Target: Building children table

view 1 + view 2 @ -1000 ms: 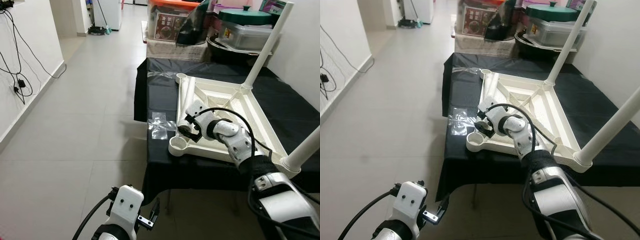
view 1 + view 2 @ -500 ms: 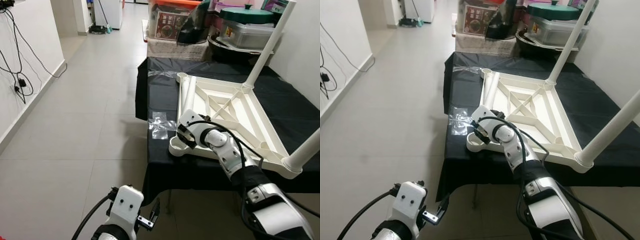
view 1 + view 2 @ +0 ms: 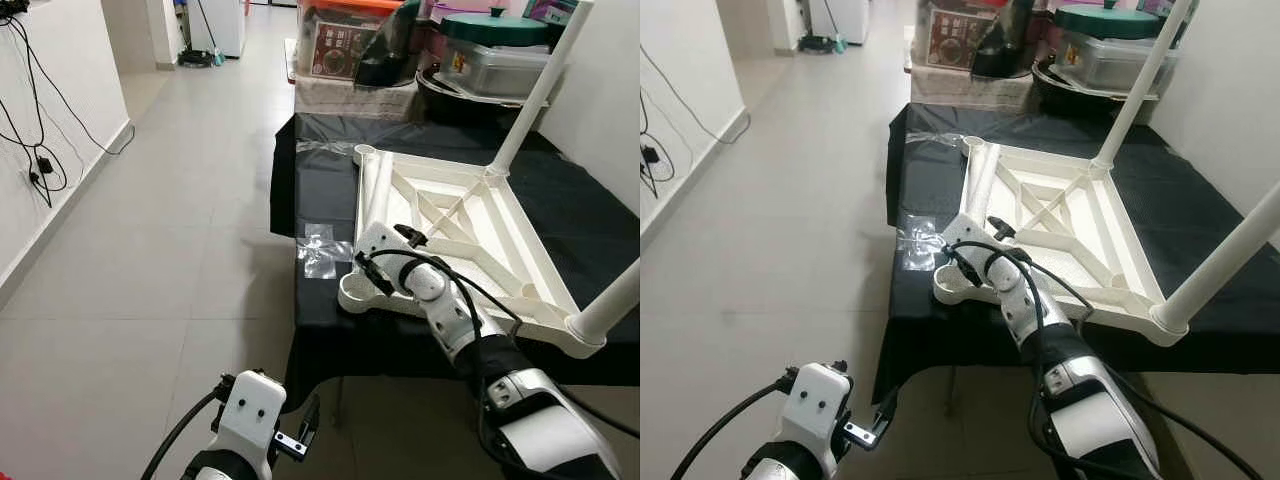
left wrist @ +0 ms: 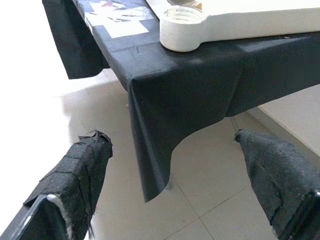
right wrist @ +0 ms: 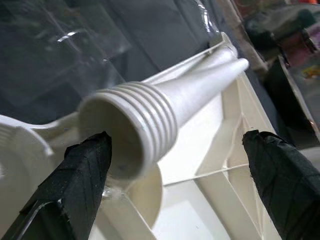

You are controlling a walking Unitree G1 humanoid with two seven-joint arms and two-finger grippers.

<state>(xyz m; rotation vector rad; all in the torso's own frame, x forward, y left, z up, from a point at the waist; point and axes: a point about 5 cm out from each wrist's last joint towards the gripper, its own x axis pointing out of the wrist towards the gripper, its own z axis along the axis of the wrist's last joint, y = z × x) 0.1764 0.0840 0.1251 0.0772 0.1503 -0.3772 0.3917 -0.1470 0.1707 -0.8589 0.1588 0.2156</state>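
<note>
On the black-draped table lay the upturned white tabletop, its ribbed underside facing up. Two legs were already seated and upright: one at the far corner, one at the near right corner. Two remained. A loose leg lay along the tabletop's left rim, its ribbed threaded end pointing toward the right hand. That hand's fingers stood wide apart on either side of the threaded end, gripping nothing. Just beside the hand, the empty corner socket waited near the table's edge; another empty socket showed at the leg's far end. Strips of clear tape were stuck on the cloth beyond the near socket. In front of the table edge the left hand hung idle, fingers spread, empty. By this judgement the build stood roughly half done.
</note>
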